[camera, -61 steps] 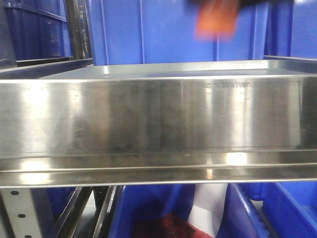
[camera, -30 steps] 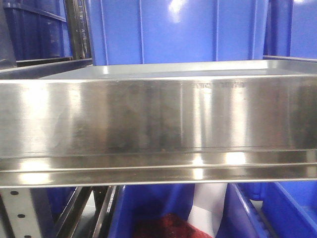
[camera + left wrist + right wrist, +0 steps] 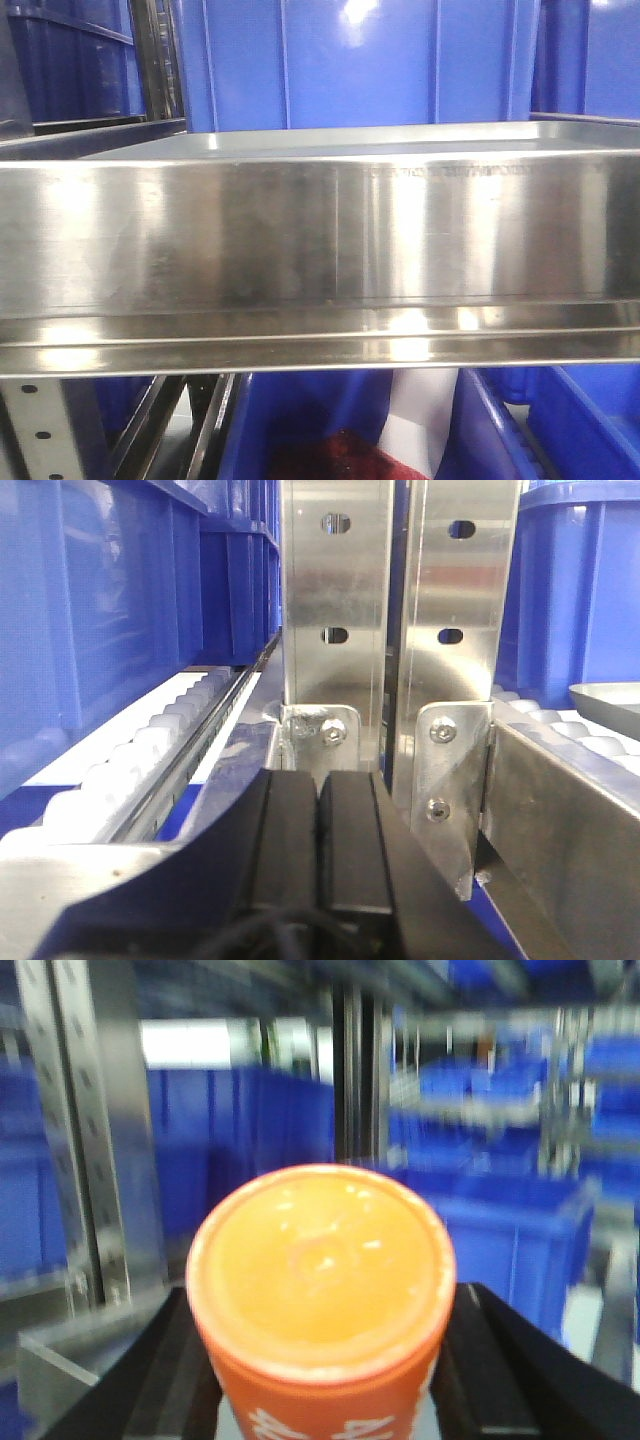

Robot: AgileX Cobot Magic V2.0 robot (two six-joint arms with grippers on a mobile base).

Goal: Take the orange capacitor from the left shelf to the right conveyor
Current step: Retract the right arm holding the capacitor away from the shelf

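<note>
The orange capacitor [image 3: 320,1260] fills the right wrist view, its flat top facing the camera and white print showing on its side. My right gripper [image 3: 325,1305] is shut on it, with a black finger [image 3: 165,1380] pressed against each side. The left shelf [image 3: 320,240] spans the front view as a tall, shiny steel lip, and neither gripper shows there. In the left wrist view my left gripper [image 3: 320,780] is shut with its black pads [image 3: 290,830] pressed together on nothing, close to a rack upright [image 3: 335,600]. The right conveyor is out of view.
Blue bins [image 3: 360,70] stand behind the shelf, and more [image 3: 560,420] sit below it. White roller tracks [image 3: 130,765] run along both sides of the perforated uprights. A silver tray edge [image 3: 612,695] shows at the far right. Blurred blue bins [image 3: 500,1220] lie behind the capacitor.
Two seconds ago an orange blur under a dark gripper showed at the top of the front view. It has left the frame. The shelf has not moved.
</note>
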